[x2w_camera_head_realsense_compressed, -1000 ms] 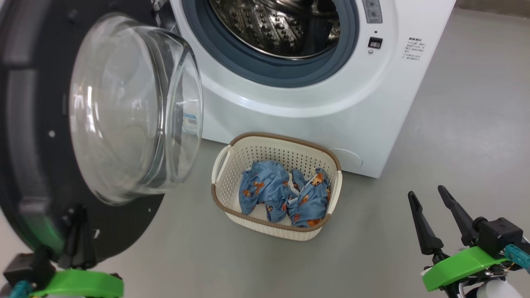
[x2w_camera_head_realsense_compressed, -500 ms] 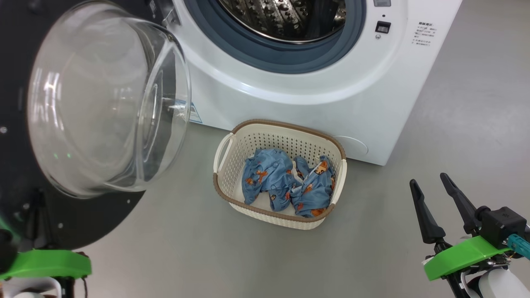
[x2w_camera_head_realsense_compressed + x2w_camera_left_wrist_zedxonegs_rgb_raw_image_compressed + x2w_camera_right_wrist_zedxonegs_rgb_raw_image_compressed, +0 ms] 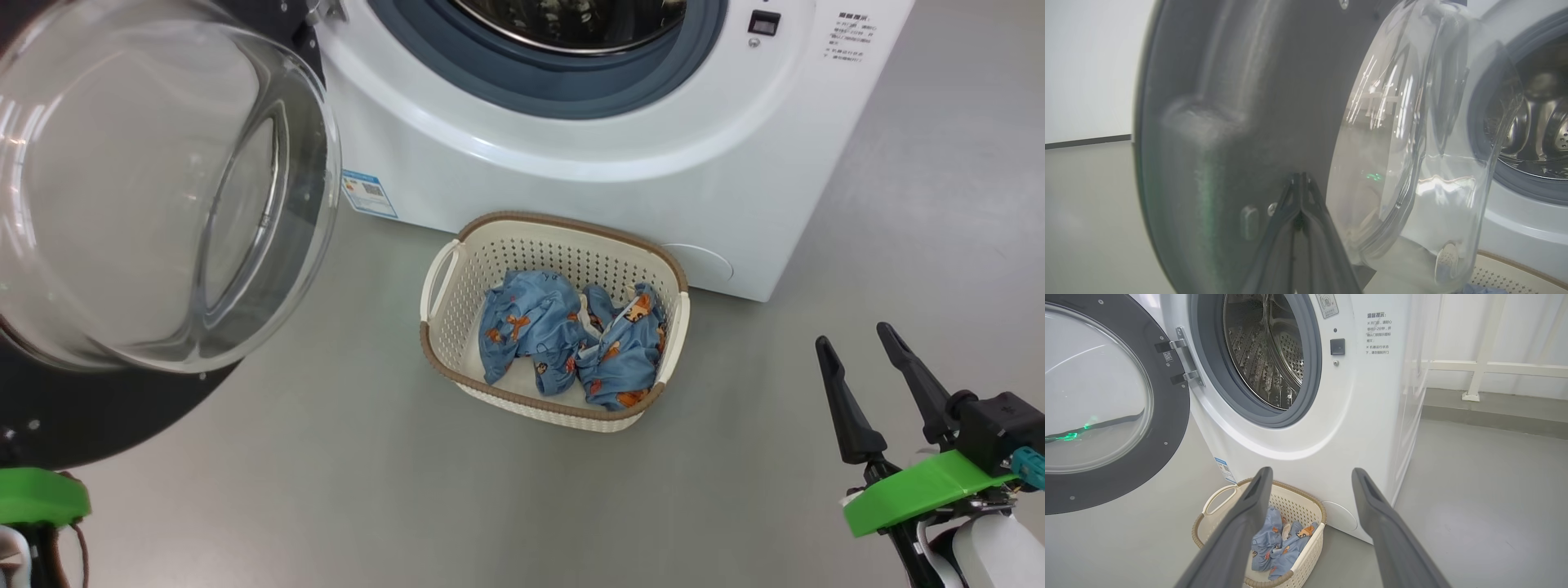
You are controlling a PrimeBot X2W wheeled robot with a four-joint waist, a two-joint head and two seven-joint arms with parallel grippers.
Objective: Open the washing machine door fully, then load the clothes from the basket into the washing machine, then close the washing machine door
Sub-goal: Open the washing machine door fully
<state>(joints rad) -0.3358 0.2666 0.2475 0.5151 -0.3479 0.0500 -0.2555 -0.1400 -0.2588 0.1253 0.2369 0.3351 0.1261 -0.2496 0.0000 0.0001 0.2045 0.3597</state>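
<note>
Glass-bowled washing machine door (image 3: 155,204) stands swung out, left of the washing machine (image 3: 620,188), drum mouth uncovered. Left jaws pressed shut, holding nothing, fingertips (image 3: 1312,200) by the door's dark inner panel; contact unclear. Right jaws spread wide, empty, fingertips (image 3: 826,355) above the floor (image 3: 326,490). Clothes (image 3: 571,339) lie in the basket (image 3: 457,327), just before the machine.

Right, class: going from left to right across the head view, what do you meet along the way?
washing machine door → blue label sticker → basket → right gripper
</note>
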